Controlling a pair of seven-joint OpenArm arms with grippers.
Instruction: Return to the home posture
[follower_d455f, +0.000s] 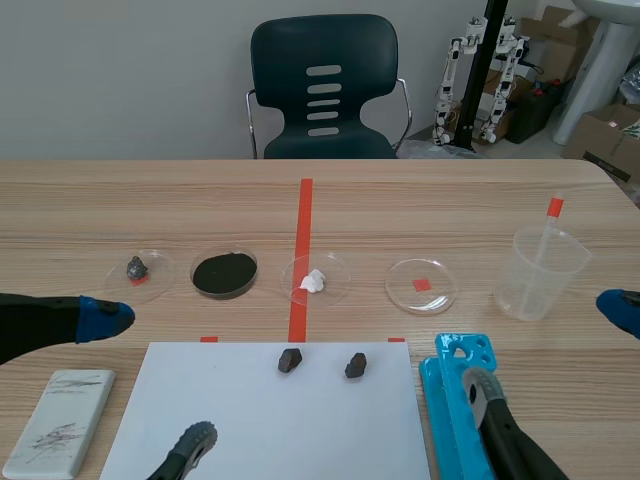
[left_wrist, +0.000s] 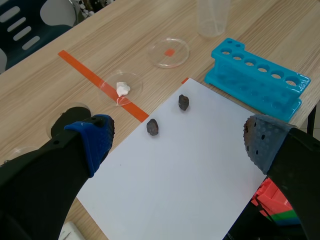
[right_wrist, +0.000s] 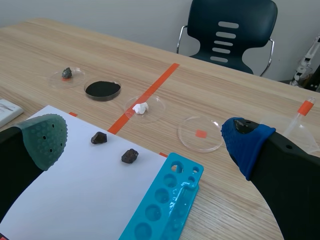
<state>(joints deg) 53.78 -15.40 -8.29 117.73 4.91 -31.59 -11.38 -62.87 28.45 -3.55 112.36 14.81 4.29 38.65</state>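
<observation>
Wood-grain table (follower_d455f: 100, 200), matt white paper (follower_d455f: 270, 425), glossy blue rack (follower_d455f: 445, 405), probably plastic.

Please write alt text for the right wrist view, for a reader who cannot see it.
The right end effector is open and empty. Ahead lie a white paper sheet with two small dark stones, a blue plastic test-tube rack beside it, and four clear round dishes in a row.

White sheet (follower_d455f: 300, 430) — dark stones (follower_d455f: 290, 360) on it; blue rack (follower_d455f: 445, 400), beaker (follower_d455f: 540, 275)
</observation>
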